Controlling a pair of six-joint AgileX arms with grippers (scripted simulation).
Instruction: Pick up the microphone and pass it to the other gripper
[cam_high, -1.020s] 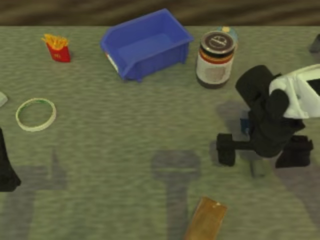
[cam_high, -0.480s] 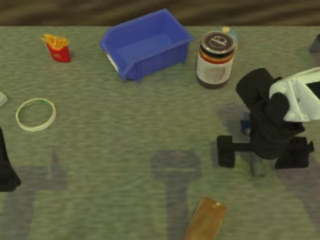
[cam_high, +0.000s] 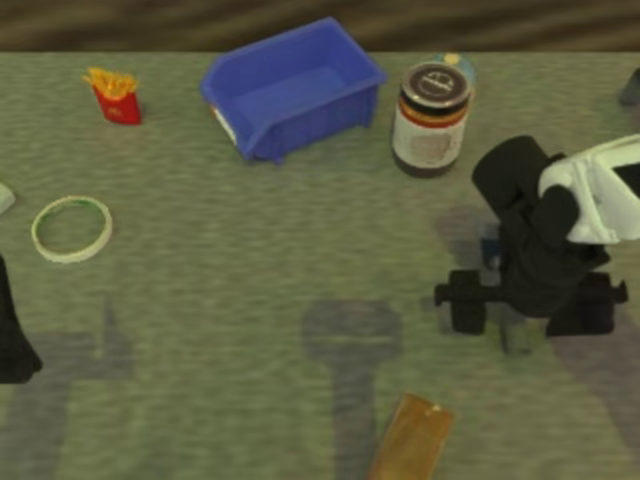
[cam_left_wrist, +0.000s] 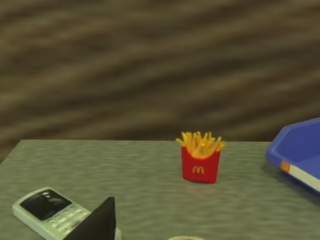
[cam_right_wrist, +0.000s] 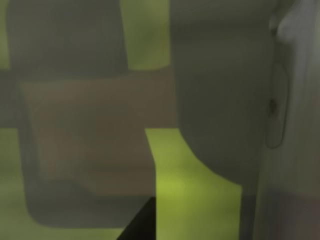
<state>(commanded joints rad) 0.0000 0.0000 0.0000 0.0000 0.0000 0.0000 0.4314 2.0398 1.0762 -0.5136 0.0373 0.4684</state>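
we are early in the task: our right gripper (cam_high: 527, 305) is down at the counter's right side with jaws apart around the microphone (cam_high: 516, 336), a mostly hidden grey handle lying there, so clamping, lifting and passing to the parked left gripper (cam_high: 12, 345) remain.

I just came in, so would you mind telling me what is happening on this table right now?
The right gripper is low over the table's right side, its fingers straddling the microphone, which is mostly hidden beneath the arm; only a grey end shows. Whether it is gripped cannot be told. The left gripper sits parked at the left edge. A jar, blue bin, fries box and tape ring lie around untouched.
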